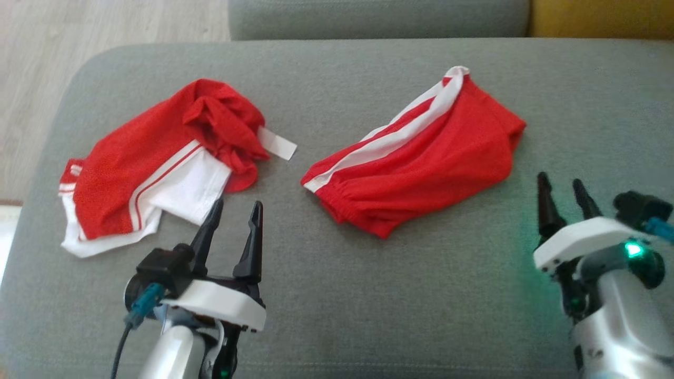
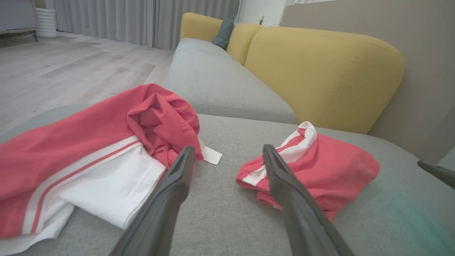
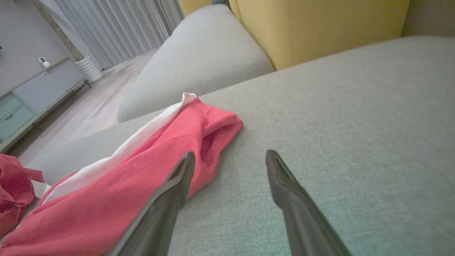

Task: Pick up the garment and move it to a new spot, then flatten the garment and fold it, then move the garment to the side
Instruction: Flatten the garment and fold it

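Grey sofa seat cushion (image 1: 337, 305) with two red garments on it; can't tell which one the task means.

Left garment (image 1: 126, 184): left of centre in the head view, crumpled. Red mesh over a white panel, with white-and-red stripes along the seam. Red fabric is bunched at its upper right. A white tag (image 1: 278, 143) sticks out from the bunch and lies flat on the cushion; any print on it can't be made out.

Right garment (image 1: 437, 158): right of centre, well apart from the left one. Red shorts shape with a white band running diagonally to its upper tip and a gathered elastic edge at lower left. It lies rumpled, with raised folds. No brand or text is readable on either piece.

Left gripper (image 1: 238, 204): lower left, fingers spread wide and holding nothing. The tips are just below the white panel's lower right edge; contact is unclear.

Right gripper (image 1: 559, 180): lower right, fingers apart and empty, near the right garment's right end but clear of it. A green light (image 1: 633, 249) glows on its wrist.

Yellow backrest (image 2: 320, 71) sits upper right in the left wrist view. Pale wood floor (image 1: 79, 42) is at upper left of the head view. Grey curtains (image 2: 142, 17) run along the top of the left wrist view.
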{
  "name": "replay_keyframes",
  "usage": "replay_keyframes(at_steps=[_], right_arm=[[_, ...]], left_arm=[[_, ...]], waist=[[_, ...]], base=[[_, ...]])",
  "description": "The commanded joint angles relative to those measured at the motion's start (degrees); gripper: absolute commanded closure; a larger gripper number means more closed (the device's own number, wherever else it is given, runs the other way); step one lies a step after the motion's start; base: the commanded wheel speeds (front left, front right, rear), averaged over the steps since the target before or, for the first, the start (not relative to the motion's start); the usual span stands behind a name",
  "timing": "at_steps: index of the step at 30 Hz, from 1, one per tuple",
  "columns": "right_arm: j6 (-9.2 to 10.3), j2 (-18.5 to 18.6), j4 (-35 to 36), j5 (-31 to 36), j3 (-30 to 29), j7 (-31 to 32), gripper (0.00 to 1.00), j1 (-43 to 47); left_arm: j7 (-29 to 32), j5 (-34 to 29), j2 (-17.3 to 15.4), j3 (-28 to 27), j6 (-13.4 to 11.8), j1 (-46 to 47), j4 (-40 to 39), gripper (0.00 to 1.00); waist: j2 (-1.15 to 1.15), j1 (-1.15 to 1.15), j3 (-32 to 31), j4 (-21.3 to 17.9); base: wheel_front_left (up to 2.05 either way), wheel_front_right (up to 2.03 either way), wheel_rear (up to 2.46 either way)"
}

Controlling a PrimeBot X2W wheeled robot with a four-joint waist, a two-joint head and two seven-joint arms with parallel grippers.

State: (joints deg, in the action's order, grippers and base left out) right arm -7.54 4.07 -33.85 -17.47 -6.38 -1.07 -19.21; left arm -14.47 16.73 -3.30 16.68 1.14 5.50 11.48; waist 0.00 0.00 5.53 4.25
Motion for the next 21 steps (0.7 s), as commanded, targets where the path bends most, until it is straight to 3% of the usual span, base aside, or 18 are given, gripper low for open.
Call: replay_keyframes(at_steps=[1,12,21], right_arm=[[0.05,-0.5,1.2,-0.6,0.2,0.5,0.0,-4.3],[0.05,-1.2,-10.9,-10.3,-9.8,7.6,0.0,-15.7],[0.05,-0.6,-20.8,-5.9,-17.7,8.8,0.0,-23.4]], left_arm=[[-0.5,-0.4,0.0,-2.3,0.5,3.3,-1.4,0.0],[-0.5,0.1,0.4,-1.4,1.7,4.7,-0.5,0.0],[-0.5,1.2,0.4,0.9,1.0,6.2,-1.0,0.0]], waist=[[0.0,0.0,1.1,1.3],[0.0,0.0,4.2,6.3],[0.0,0.0,7.1,9.4]], base=[[0.0,0.0,0.0],[0.0,0.0,0.0],[0.0,0.0,0.0]])
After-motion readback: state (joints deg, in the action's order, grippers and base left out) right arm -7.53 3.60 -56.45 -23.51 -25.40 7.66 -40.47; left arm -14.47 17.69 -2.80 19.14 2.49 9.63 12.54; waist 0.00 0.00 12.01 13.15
